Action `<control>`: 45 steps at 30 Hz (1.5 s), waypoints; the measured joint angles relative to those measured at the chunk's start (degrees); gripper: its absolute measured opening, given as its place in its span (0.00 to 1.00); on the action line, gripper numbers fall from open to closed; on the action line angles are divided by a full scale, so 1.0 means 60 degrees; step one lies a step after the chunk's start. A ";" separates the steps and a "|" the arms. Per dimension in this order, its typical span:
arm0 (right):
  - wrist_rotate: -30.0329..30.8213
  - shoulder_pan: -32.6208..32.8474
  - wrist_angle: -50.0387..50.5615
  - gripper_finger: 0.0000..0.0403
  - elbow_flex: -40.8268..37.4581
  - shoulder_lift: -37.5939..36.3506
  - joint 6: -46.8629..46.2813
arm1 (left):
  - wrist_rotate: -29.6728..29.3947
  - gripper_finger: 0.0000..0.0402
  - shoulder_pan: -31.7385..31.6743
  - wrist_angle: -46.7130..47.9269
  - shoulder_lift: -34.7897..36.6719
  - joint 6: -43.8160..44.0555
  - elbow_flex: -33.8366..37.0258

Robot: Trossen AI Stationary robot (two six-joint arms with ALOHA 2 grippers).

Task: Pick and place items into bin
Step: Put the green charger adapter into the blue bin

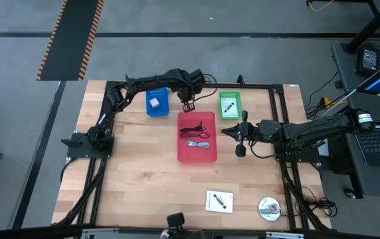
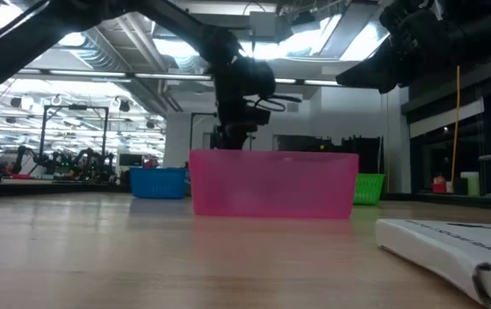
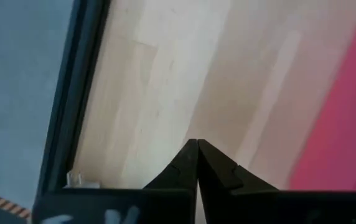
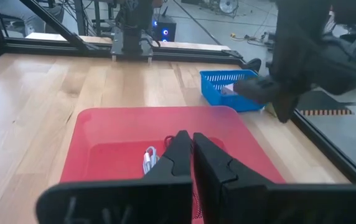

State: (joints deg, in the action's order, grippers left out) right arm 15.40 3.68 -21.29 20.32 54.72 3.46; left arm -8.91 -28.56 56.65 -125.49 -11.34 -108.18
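Note:
The red bin (image 1: 196, 154) stands mid-table and holds a black and reddish coiled cable (image 1: 193, 128) and a pale coiled cable (image 1: 200, 143). My left gripper (image 1: 187, 104) hangs shut just beyond the bin's far edge, above bare wood, with nothing between its fingertips (image 3: 196, 144). My right gripper (image 1: 241, 138) waits shut to the right of the bin, pointing across it (image 4: 187, 135). A white card with a black part (image 1: 218, 200) and a silver disc (image 1: 269, 208) lie flat near the table's front right.
A blue tray (image 1: 157, 101) holding a pale block stands far left of the bin. A green tray (image 1: 230, 105) with a small item stands far right of it. A black frame (image 1: 270, 86) runs round the table. Bare wood lies to the left and in front.

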 joint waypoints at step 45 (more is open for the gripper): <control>0.0000 -0.0003 0.0236 0.00 0.0000 0.0000 0.0510 | -0.0288 0.57 -0.2249 0.0972 0.0291 -0.0956 0.0233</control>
State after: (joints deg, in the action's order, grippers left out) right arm 15.40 3.66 -19.88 20.32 54.72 6.52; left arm -10.63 -42.05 62.48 -123.74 -17.07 -106.78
